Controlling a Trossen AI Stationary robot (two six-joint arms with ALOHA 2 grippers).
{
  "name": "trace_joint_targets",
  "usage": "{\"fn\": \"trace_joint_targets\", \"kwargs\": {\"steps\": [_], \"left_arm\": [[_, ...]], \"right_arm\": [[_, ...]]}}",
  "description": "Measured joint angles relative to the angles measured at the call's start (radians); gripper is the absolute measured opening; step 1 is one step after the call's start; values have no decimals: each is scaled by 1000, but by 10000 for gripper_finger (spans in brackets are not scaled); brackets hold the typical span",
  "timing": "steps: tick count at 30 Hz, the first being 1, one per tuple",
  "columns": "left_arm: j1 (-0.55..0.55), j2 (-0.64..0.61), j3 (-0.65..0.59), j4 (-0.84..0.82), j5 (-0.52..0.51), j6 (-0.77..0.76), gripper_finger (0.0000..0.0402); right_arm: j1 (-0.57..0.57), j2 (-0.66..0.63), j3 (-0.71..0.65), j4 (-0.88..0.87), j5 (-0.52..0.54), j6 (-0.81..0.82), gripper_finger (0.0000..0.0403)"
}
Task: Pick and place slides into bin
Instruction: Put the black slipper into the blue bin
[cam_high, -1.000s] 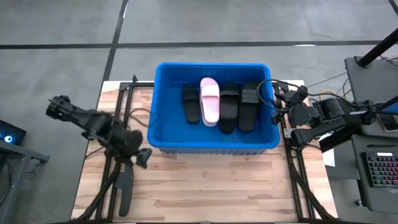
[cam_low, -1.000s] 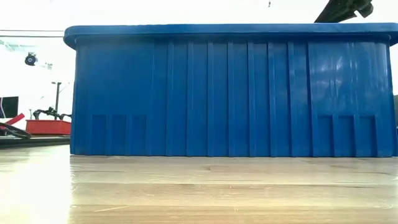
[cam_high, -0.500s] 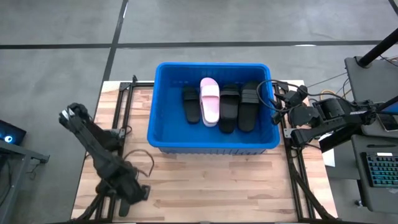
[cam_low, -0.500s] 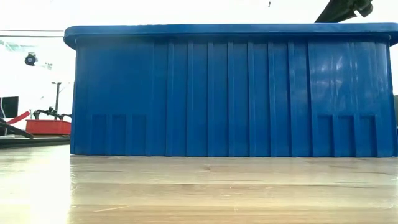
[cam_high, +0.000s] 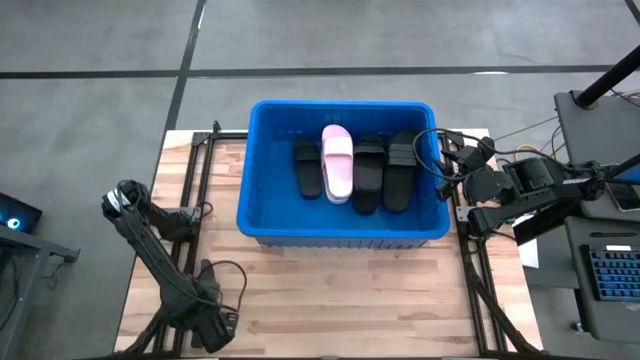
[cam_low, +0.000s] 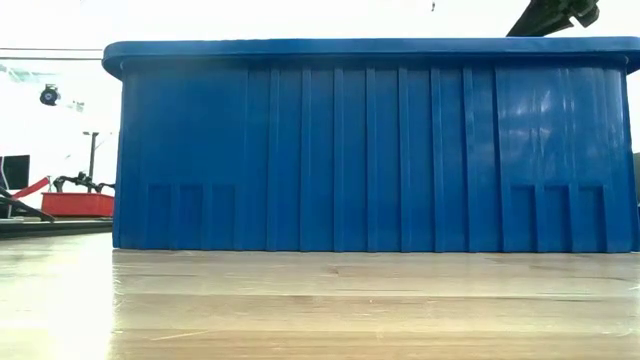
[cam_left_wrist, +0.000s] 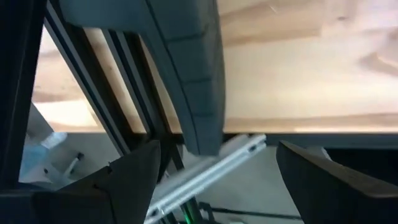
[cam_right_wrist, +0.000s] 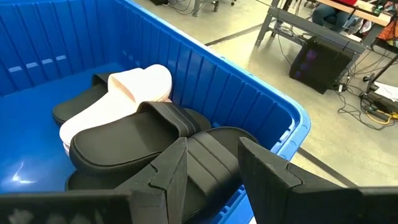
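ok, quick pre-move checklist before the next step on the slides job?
1. Slides in the bin: ok. The pink slide and black slides lie side by side inside.
2. Slides left on the table: one, a black slide under the left gripper.
3. Left gripper: ok. It sits at the table's near left corner, open and empty, away from the bin.
4. Right gripper: ok. It hangs by the bin's right wall, open, holding nothing.
5. Bin position: ok, flat on the table, upright.
6. More slides under the top layer: cannot tell.
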Motion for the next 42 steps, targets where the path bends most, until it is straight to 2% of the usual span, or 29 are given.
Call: {"fn": "trace_joint_targets", "kwargs": {"steps": [7, 15, 18, 20, 26, 33, 36, 39, 42], "left_arm": [[-27, 4, -95, 39, -2, 2, 303], [-31, 2, -220, 250, -16, 31, 292], [-31, 2, -229, 264, -16, 33, 254], [-32, -2, -229, 264, -18, 35, 213], [-39, -3, -229, 268, -36, 65, 46], [-39, -28, -196, 275, -70, 216, 39], [-39, -58, -152, 303, -157, 350, 39], [-36, -96, -94, 396, -367, 516, 39], [-2, -137, -41, 448, -579, 626, 39]], "right_arm": [[0, 0, 0, -2, 0, 0, 132], [0, -2, 0, -8, -1, 0, 132], [0, -2, 0, -9, -1, 0, 132], [0, -2, 0, -10, -1, 0, 132], [0, -2, 0, -10, -1, 0, 132], [0, -2, 0, -10, -1, -42, 132], [0, -2, 0, -9, -1, -42, 132], [0, -2, 0, 3, -8, -41, 132], [0, -2, 0, 49, -81, -52, 132]]}}
